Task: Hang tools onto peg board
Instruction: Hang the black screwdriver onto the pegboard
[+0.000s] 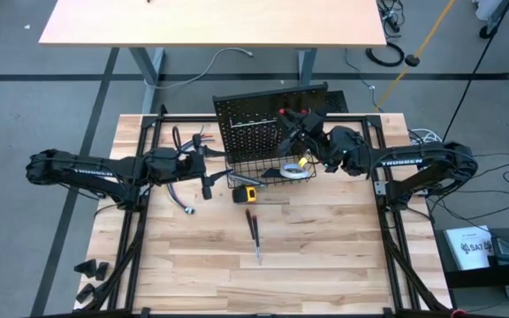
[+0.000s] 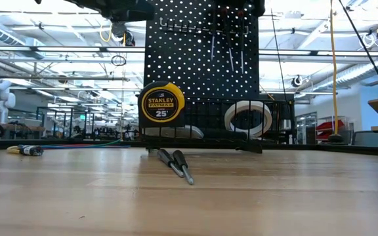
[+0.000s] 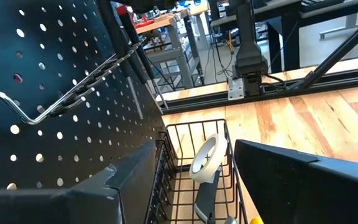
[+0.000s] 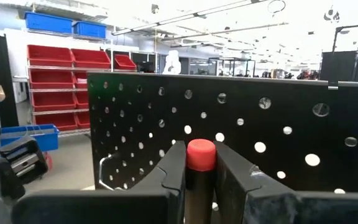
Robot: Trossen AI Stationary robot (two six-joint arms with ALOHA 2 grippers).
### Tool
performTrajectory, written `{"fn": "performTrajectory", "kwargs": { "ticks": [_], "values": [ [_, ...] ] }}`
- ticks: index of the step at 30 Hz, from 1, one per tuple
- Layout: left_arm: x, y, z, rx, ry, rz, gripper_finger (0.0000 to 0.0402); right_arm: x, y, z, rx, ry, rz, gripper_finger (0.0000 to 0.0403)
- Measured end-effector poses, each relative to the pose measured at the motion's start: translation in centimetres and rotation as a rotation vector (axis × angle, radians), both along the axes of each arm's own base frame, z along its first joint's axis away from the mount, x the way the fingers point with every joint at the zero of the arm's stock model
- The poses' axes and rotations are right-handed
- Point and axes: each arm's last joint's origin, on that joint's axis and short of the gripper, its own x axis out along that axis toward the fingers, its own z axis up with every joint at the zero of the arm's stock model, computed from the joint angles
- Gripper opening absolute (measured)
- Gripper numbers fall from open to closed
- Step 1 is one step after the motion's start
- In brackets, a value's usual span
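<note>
The black peg board [image 1: 268, 119] stands upright at the table's far middle, with a wire basket [image 1: 263, 181] along its foot. The white tape roll [image 1: 295, 170] and the grey utility knife [image 3: 205, 200] lie in the basket. Screwdrivers [image 2: 228, 46] hang from a rack on the board. The yellow-black tape measure [image 1: 247, 194] hangs on the front of the basket. Two screwdrivers [image 1: 254, 234] lie on the table nearer the front. My right gripper [image 1: 299, 132] is shut on a red-ended screwdriver [image 4: 201, 155] at the board's face. My left gripper [image 1: 208, 172] is open and empty, left of the basket. My right gripper pinches the screwdriver's dark handle just below its red end [image 4: 201, 177] between its two fingers [image 4: 173, 168]. The handle stands upright between them, red end up, close before the peg board and clear of the table. The shaft is hidden below the fingers.
A bundle of coloured cables [image 1: 184, 199] lies on the table at the left, near my left gripper. A black metal frame [image 1: 374, 177] runs along the table's sides. A pale wooden desk [image 1: 210, 22] stands beyond the table's far edge.
</note>
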Motion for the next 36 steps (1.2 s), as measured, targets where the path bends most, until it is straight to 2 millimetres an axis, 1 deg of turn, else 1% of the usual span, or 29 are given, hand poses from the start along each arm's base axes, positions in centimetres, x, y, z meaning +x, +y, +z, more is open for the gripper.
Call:
{"fn": "performTrajectory", "kwargs": {
  "ticks": [6,10,11,13,18,20,23,28,36],
  "values": [
    [0.0,0.0,0.0,0.000,0.002,0.000,0.0226,0.6,-0.4,-0.8,-0.032,0.062,-0.019,0.0043],
    [0.0,0.0,0.0,0.001,0.002,0.000,0.0226,0.8,-0.5,-1.1,-0.033,0.077,-0.024,0.0043],
    [0.0,0.0,0.0,0.000,0.003,0.000,0.0226,0.9,-0.5,-1.1,-0.034,0.075,-0.024,0.0048],
    [0.0,0.0,0.0,0.001,0.003,0.000,0.0226,0.9,-0.5,-1.1,-0.034,0.077,-0.024,0.0076],
    [0.0,0.0,0.0,0.002,0.004,0.000,0.0226,0.9,-0.5,-1.1,-0.034,0.076,-0.023,0.0164],
    [0.0,0.0,0.0,0.002,0.003,0.000,0.0226,0.9,-0.5,-1.1,-0.037,0.078,-0.023,0.0189],
    [0.0,0.0,0.0,0.002,0.004,0.000,0.0226,0.9,-0.5,-1.1,-0.064,0.102,-0.029,0.0216],
    [0.0,0.0,0.0,0.002,0.004,0.000,0.0226,0.8,0.1,-0.7,-0.124,0.117,-0.026,0.0239],
    [0.0,0.0,0.0,0.002,0.004,0.000,0.0226,0.7,1.8,0.3,-0.231,0.090,-0.010,0.0243]
  ]
}}
